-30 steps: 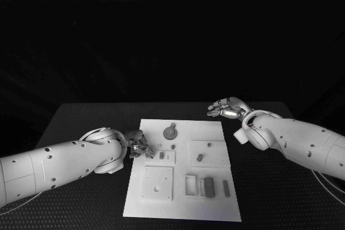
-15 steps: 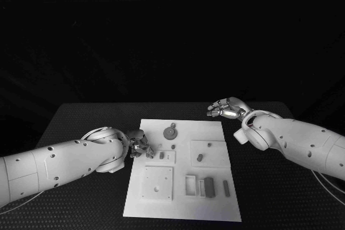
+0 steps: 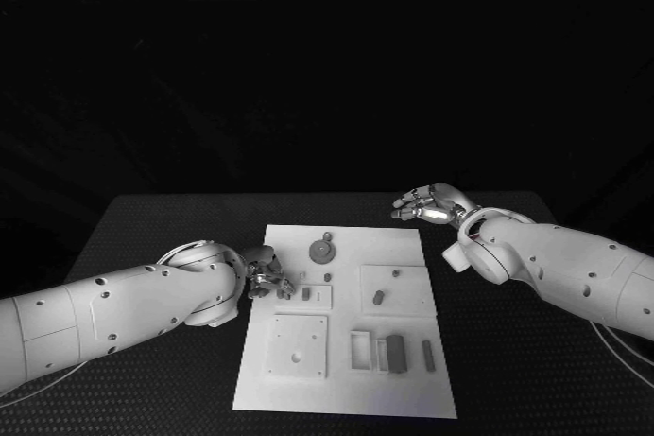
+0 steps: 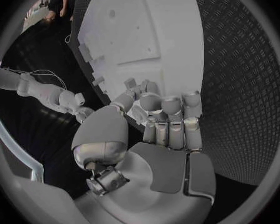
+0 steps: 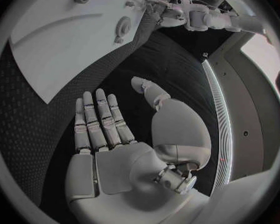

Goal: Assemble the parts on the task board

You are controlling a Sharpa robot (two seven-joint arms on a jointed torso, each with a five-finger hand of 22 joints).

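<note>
Nearest the robot, the white rectangular task board [image 3: 349,379] lies on the black textured surface [image 3: 163,228], with small grey parts on it: a dark block [image 3: 397,354] standing beside the open frames near the front edge, and a slim bar [image 3: 426,356] just beside it. Further up, the left robot hand [image 3: 267,276] is over the board's left edge, near a small grey peg [image 3: 308,293]. Its fingers [image 4: 171,117] are curled in; whether they pinch anything I cannot tell. A placing or picking step seems under way. Farthest, beyond a round grey disc [image 3: 321,252], the right robot hand [image 3: 428,205] stays hovering, fingers spread and holding nothing.
</note>
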